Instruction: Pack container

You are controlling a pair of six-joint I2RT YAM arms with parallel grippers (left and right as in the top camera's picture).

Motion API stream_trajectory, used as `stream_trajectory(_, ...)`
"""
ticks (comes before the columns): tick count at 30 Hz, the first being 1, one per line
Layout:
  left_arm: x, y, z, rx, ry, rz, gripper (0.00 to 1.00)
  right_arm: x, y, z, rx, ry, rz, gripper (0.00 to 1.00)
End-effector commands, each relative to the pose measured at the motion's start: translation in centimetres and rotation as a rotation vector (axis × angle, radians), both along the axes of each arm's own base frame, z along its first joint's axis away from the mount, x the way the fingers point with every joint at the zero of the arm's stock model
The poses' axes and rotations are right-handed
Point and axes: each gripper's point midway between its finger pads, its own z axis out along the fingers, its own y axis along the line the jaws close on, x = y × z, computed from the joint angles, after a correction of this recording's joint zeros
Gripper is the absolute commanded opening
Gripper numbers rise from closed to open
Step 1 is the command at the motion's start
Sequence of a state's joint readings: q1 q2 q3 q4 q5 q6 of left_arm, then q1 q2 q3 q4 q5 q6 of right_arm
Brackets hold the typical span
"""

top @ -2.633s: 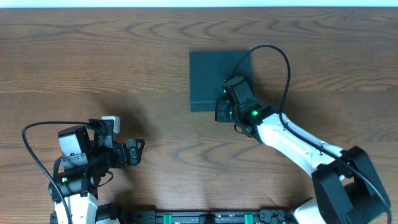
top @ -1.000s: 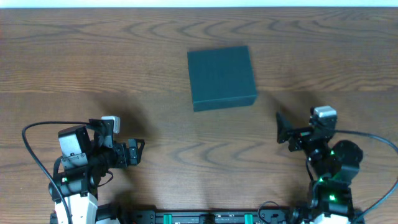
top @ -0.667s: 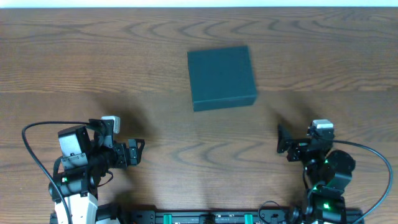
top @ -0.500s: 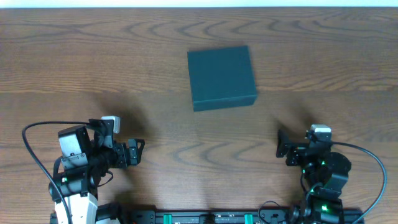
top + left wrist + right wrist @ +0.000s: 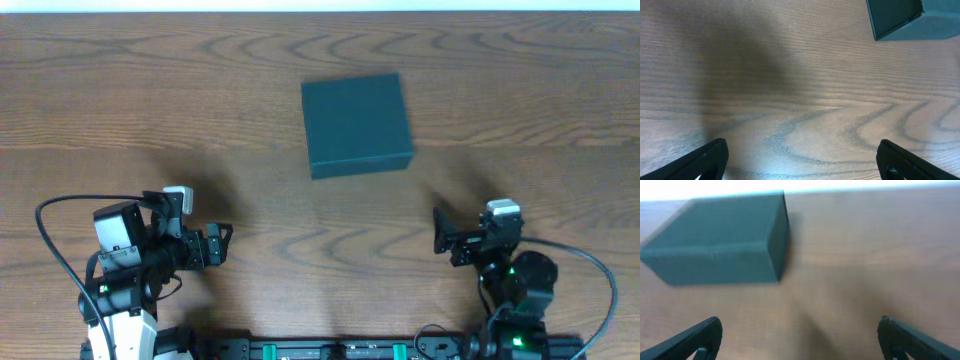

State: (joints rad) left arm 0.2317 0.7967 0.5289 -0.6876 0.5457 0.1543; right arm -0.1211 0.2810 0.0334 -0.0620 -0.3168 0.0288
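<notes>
The container [image 5: 357, 124] lies shut at the far centre of the tabletop [image 5: 140, 100], left gripper [image 5: 218, 246] and right gripper [image 5: 442, 238] near, jaws wide and empty, so any reach should probably meet it squarely without shoving it.

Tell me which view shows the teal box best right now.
Overhead: the container sits whole in frame, lid down, all four edges visible. The left wrist view catches only one corner of it at the top right; the right wrist view shows its near side and top, at the upper left and blurred.
</notes>
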Motion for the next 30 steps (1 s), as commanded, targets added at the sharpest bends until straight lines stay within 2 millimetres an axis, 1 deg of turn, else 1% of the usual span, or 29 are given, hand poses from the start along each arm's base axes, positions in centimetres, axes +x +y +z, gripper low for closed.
stream_trajectory(1,0.0,-0.1,-0.1,0.0,0.004,0.001,0.96,0.0,0.0,0.5,-0.031,-0.058,0.0,0.99)
stream_trajectory(3,-0.1,-0.1,-0.1,0.0,0.004,0.001,0.95,0.1,0.2,1.3,-0.04,-0.097,0.011,0.99)
stream_trajectory(5,0.0,-0.1,-0.1,0.0,0.004,0.0,0.95,0.1,0.7,2.1,-0.086,-0.139,0.043,0.99)
stream_trajectory(9,0.0,-0.1,-0.1,0.0,0.004,0.001,0.95,-0.2,2.1,2.8,-0.183,-0.197,0.118,0.99)
stream_trajectory(12,0.0,-0.1,-0.1,0.0,0.004,0.0,0.95,-0.4,1.6,2.7,-0.194,-0.197,0.096,0.99)
stream_trajectory(16,0.0,-0.1,-0.1,0.0,0.004,0.0,0.95,-0.7,1.0,4.9,-0.203,-0.288,0.06,0.99)
stream_trajectory(17,0.0,-0.1,-0.1,0.0,0.004,0.0,0.95,-0.7,1.1,5.2,-0.167,-0.294,0.06,0.99)
stream_trajectory(22,0.0,-0.1,-0.1,0.0,0.004,0.0,0.95,-0.9,1.9,5.1,-0.046,-0.267,0.073,0.99)
stream_trajectory(30,-0.1,-0.1,-0.1,0.0,0.004,0.0,0.95,-0.9,1.9,5.1,-0.048,-0.267,0.075,0.99)
